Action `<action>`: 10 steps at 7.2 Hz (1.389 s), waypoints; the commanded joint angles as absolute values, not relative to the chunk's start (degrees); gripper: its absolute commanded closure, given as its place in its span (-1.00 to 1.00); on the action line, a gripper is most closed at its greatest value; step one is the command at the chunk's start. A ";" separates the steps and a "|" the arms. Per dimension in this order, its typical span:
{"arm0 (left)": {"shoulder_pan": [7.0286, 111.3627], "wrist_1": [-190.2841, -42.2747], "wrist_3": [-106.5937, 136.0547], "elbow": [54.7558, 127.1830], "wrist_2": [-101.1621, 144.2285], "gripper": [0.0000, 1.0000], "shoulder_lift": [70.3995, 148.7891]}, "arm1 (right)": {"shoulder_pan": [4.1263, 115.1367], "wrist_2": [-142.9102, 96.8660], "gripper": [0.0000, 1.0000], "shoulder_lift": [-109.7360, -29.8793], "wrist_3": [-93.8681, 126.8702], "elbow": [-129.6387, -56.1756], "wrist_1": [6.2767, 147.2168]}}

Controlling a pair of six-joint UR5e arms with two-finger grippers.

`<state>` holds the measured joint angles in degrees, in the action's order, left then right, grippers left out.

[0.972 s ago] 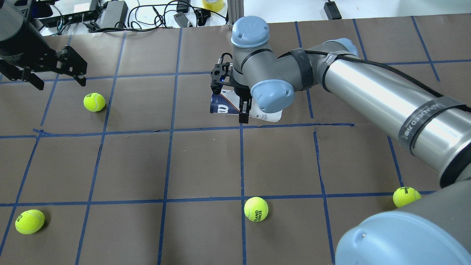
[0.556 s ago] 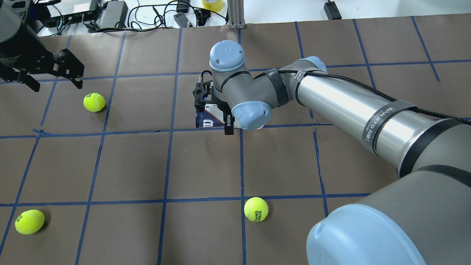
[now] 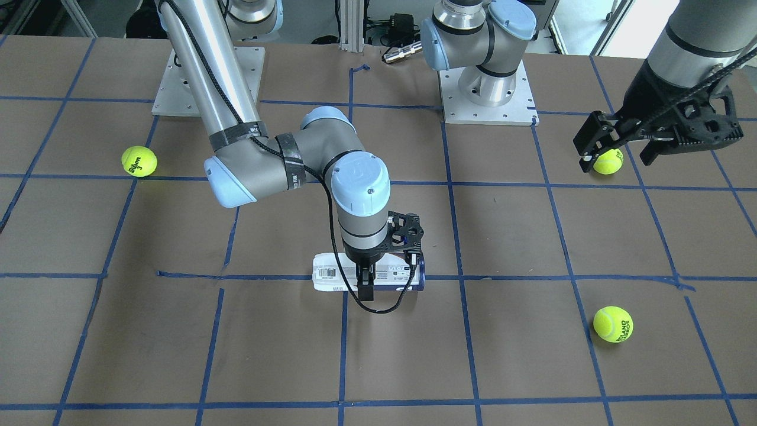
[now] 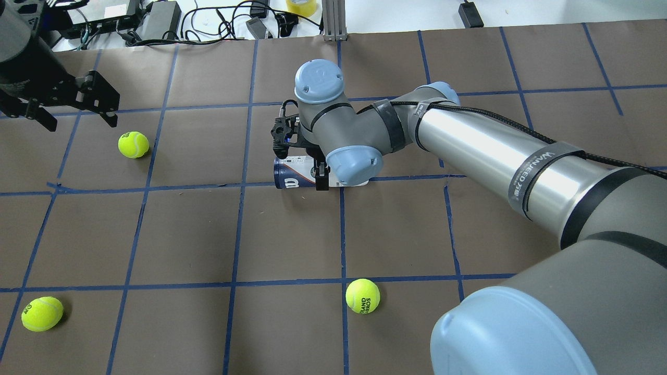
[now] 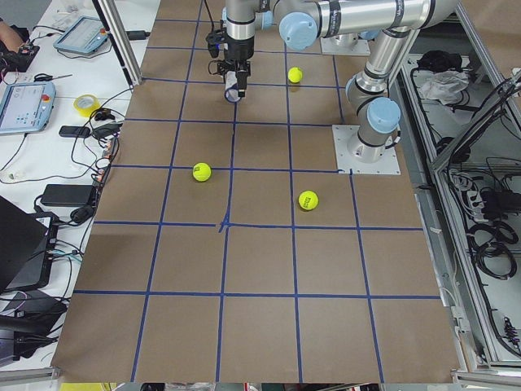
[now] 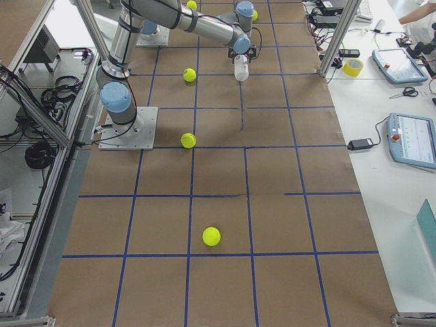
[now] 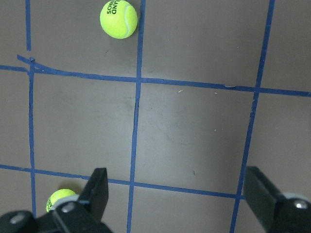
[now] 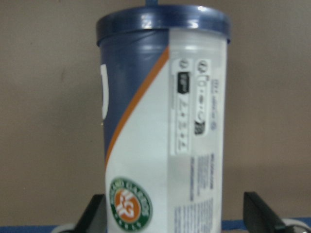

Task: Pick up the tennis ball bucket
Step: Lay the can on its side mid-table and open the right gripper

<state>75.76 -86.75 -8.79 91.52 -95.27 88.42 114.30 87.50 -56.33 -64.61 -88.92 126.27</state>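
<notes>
The right gripper (image 3: 390,272) points down at the table (image 4: 182,234) with its jaws spread wide. The tennis ball bucket (image 8: 165,121) lies on its side between the fingers (image 8: 96,216), close against one and clear of the other, its dark blue rim reaching out past them. The left gripper (image 7: 176,177) hangs well away from the bucket, jaws wide and holding nothing, with a tennis ball (image 7: 60,199) on the table far below one finger

A robotics lab, plainly: a table (image 4: 156,234) covered in brown paper gridded with blue tape (image 4: 234,285), arm base plates (image 3: 520,115) bolted onto it, an aluminium post (image 4: 333,21) and power adaptors (image 4: 162,18) at its far edge, teach pendants (image 6: 414,139) on the white side bench (image 6: 368,109).
</notes>
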 commanded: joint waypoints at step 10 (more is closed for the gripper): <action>76.11 -75.89 -8.88 101.31 -78.00 -1.00 93.59 | 92.48 79.98 -1.00 -85.93 -47.85 -86.57 91.18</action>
<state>76.06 -80.66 -9.25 98.28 -84.00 91.68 95.71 80.00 -81.30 -51.52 -86.75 97.37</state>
